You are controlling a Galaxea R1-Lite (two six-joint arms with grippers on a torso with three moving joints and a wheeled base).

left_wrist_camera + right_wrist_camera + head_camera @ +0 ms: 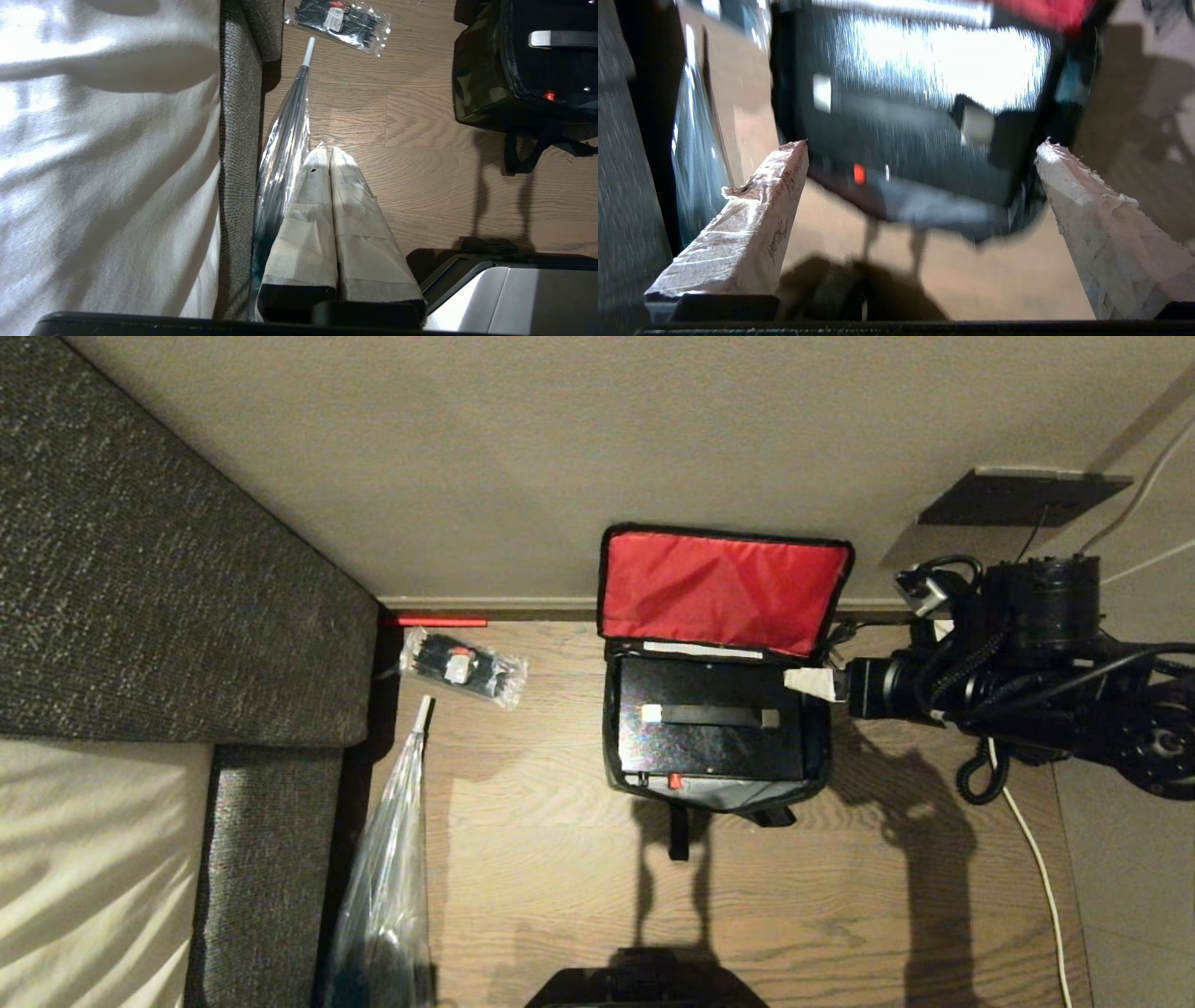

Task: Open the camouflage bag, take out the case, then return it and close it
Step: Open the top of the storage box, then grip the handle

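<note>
Spread wide and holding nothing, the right gripper hangs at the right-hand rim of the camouflage bag, its taped fingers set well apart in the right wrist view with the bag's open mouth framed between them. Straight ahead of the pincer lies the case, flat and black inside the bag, a pale-ended handle across its top and a small red mark at the edge on the robot's side. Beyond the pincer, on its wall side, the red-lined lid stands thrown back against the wall, so the opening step looks done and the lifting of the case looks to be the step in hand. On the far side of the bag from the pincer lie a small clear packet and a long clear plastic sleeve beside the grey sofa. The left gripper is parked high by the sofa, its taped fingers pressed together on nothing. Risks, as a judgement: the case fills the bag nearly wall to wall, so a finger may catch the soft rim or trim and drag the whole bag along; a grip on the slim handle could slip and let the case tilt and jam; the upright lid might flop forward onto the arm.
</note>
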